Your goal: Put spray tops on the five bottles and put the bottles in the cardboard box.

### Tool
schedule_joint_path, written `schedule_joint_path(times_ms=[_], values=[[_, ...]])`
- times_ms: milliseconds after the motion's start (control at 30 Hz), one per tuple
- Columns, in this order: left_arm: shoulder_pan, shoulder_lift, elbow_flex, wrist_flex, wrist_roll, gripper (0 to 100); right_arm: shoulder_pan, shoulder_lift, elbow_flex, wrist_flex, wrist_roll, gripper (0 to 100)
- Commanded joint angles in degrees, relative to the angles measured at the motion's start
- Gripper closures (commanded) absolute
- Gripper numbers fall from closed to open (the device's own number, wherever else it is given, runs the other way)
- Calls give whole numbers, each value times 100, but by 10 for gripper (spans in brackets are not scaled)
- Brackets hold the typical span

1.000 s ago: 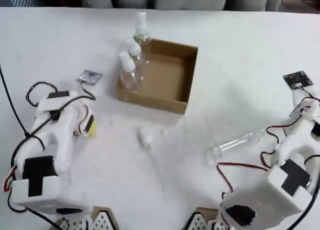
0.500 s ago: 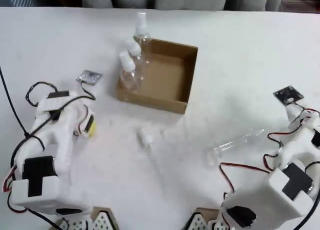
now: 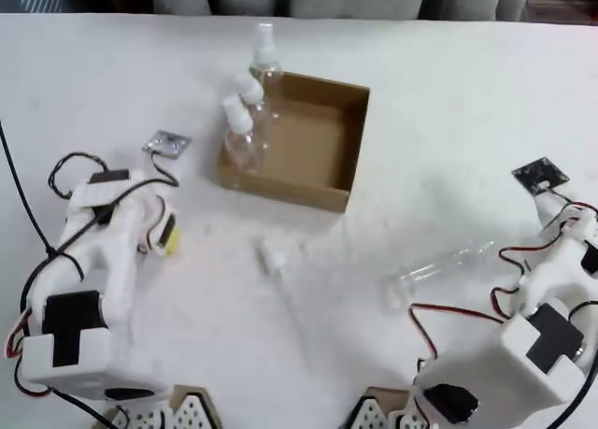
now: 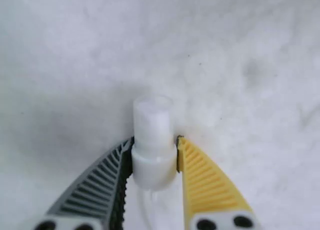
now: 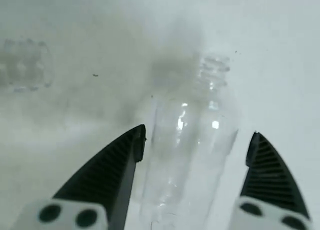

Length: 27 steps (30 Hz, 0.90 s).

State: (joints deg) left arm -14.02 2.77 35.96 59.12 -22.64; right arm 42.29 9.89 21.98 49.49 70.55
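White table (image 3: 448, 92), both arms by its near edge.
Left gripper (image 4: 155, 140) clamped a spray top (image 4: 151, 115); right gripper (image 5: 198, 131) stood open astride an uncapped bottle (image 5: 192, 155) lying lengthwise ahead, neck pointing away, toward the right edge, apart from the cardboard box (image 3: 360, 139).

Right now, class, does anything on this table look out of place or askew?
Yes. A clear bottle lies on its side, uncapped, within the open right end effector; a loose spray top lies nearby.
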Motion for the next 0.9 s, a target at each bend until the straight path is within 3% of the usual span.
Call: schedule_joint_path(times_ms=[0, 100, 267, 467, 867], values=[[-92, -365, -26, -70, -70, 980, -163, 180, -255, -75, 70, 723], [-92, -365, -26, -70, -70, 980, -163, 470, -545, -40, 70, 762], [-92, -365, -26, -70, -70, 980, -136, 611, -774, -31, 70, 991], [-92, -365, -26, -70, -70, 980, -57, 286, -1433, 743, -79, 981], [-92, -365, -26, -70, -70, 980, -418, -1956, -2057, 2967, -2752, 982]])
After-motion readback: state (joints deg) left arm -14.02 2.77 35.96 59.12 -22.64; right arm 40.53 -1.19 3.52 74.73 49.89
